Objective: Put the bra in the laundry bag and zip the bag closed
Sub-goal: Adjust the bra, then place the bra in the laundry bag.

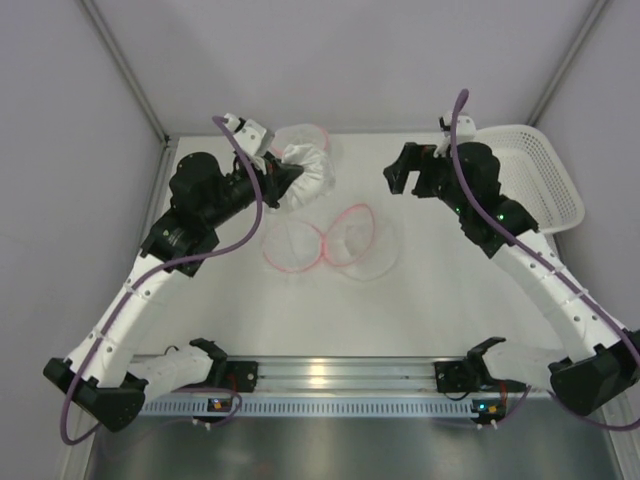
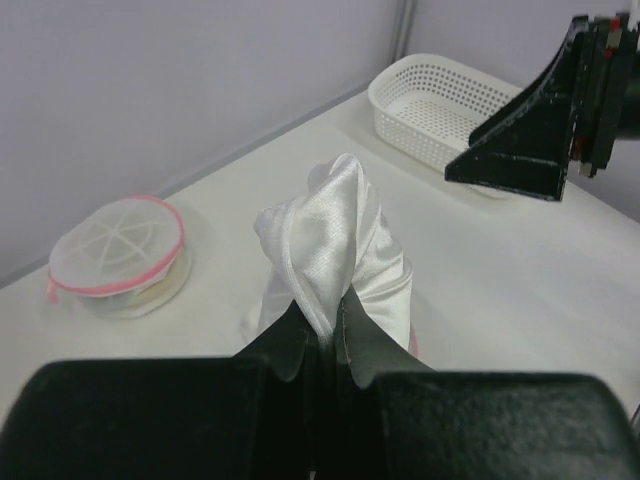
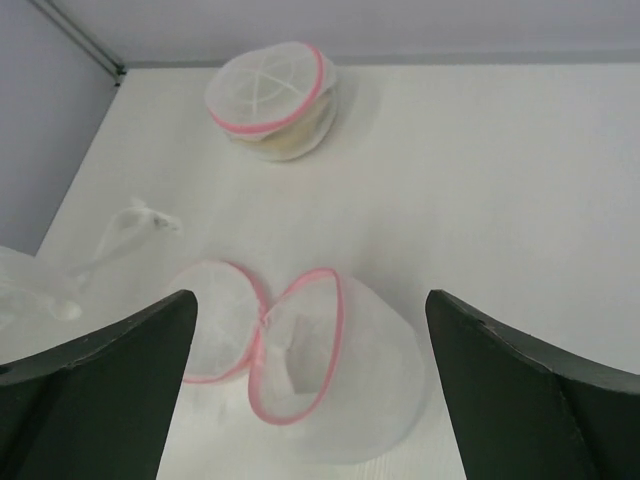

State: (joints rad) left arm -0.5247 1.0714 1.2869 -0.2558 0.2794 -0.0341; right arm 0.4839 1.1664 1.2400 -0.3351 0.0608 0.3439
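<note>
Bright, even light, soft shadows, sheen on the bra [image 2: 335,240].

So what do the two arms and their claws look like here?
The left arm and right arm have white links with black joints. A purple cable runs along each. The left claw and right claw are black, with wedge-shaped fingers.

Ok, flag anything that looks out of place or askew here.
Nothing looks spilled or damaged. The bra is bunched into a wad in the shut left gripper, and the laundry bag lies splayed open, apart from it.
</note>
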